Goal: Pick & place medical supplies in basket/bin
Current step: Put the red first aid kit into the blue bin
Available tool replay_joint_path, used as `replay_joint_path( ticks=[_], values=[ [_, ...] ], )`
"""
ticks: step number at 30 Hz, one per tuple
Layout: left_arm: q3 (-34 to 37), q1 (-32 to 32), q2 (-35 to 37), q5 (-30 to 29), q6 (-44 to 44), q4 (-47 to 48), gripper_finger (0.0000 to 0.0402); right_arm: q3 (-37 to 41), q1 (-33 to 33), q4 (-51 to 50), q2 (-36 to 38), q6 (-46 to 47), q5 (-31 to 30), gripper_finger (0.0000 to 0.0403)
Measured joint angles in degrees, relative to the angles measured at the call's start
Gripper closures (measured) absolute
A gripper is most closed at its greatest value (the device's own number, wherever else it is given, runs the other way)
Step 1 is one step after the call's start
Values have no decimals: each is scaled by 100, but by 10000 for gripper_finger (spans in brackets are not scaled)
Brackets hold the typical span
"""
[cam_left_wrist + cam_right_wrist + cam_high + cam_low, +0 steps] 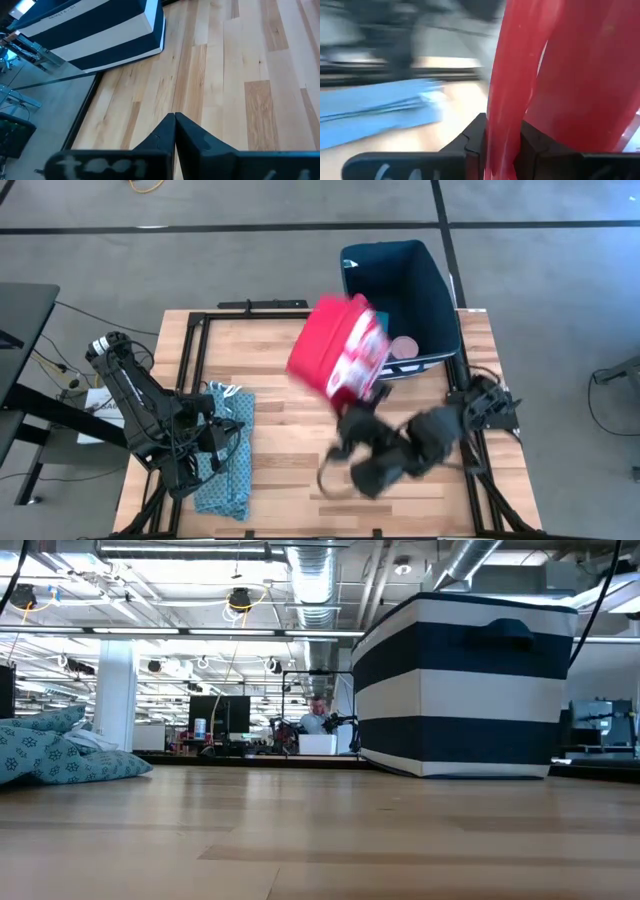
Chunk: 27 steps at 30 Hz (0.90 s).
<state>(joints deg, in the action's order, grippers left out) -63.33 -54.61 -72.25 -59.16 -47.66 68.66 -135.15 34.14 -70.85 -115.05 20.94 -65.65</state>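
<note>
The red-and-white first aid pouch (338,345) is held high above the table by my right gripper (350,402), next to the near left corner of the dark navy bin (425,280). In the right wrist view the pouch (560,75) fills the right half of the frame, with my right gripper (502,132) shut on it. The pink tape roll (405,347) lies inside the bin. My left gripper (174,120) is shut and holds nothing; it hovers over the teal cloth (228,450) on the table's left. The low view shows the striped bin (465,685) and the teal cloth but no pouch. My right gripper pinches a red edge of the pouch (501,107) between its two fingers (476,137). It reaches the pouch from the table's near side. The pouch is lifted clear of the table and extends beyond the fingertips toward the bin.
The folded teal patterned cloth (60,755) lies near the table's left edge, under the left arm. The bin stands at the far right corner of the wooden table (280,410). Bare wood lies between cloth and bin. A black frame rail (262,307) runs along the far edge.
</note>
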Motion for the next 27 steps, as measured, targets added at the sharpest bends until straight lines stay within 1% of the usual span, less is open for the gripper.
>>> replay_joint_path(
  ticks=[1, 2, 3, 4, 6, 7, 8, 11, 13, 14, 17, 21, 23, 24, 27],
  values=[
    [0, 0, 0, 1, 0, 1, 402, 29, -122, -286, 94, 109, -347, 349],
    [0, -2, 0, 9, 0, 0, 401, 143, -245, -531, 247, 245, -562, 349],
    [0, 0, 0, 15, 2, -2, 401, 193, -366, -904, 367, 463, -622, 349],
    [0, -2, 0, 21, 0, 0, 402, 196, -554, -1236, 468, 776, -638, 349],
    [0, 0, -2, 23, 2, -2, 401, 214, -898, -1973, 644, 1744, -596, 349],
    [0, -2, -2, 26, 2, 1, 402, 279, -1144, -1934, 718, 2038, -512, 349],
    [-1, -2, -2, 27, 2, -3, 401, 390, -1390, -1719, 841, 2080, -382, 349],
    [0, -2, -2, 39, 2, -1, 401, 535, -2173, -1591, 1090, 1937, 172, 349],
    [0, 0, -4, 41, 2, 1, 401, 564, -2724, -1837, 1144, 2162, 568, 349],
    [0, -2, -2, 39, 2, 2, 401, 569, -3006, -1960, 1121, 2272, 834, 349],
    [-2, 0, -4, 128, 0, -4, 401, 578, -3809, -1905, 962, 2436, 1496, 349],
    [-2, -2, -2, 179, -26, -17, 402, 564, -4825, -1920, 785, 2938, 3100, 349],
    [-2, -2, -2, 171, -24, -33, 401, 675, -5236, -1900, 707, 2953, 3694, 349],
    [-2, 0, -2, 174, -24, -41, 401, 693, -5363, -1842, 652, 3004, 3812, 349],
    [-2, 0, -2, 175, -24, -58, 401, 720, -5638, -1936, 528, 2962, 3843, 349]
  ],
)
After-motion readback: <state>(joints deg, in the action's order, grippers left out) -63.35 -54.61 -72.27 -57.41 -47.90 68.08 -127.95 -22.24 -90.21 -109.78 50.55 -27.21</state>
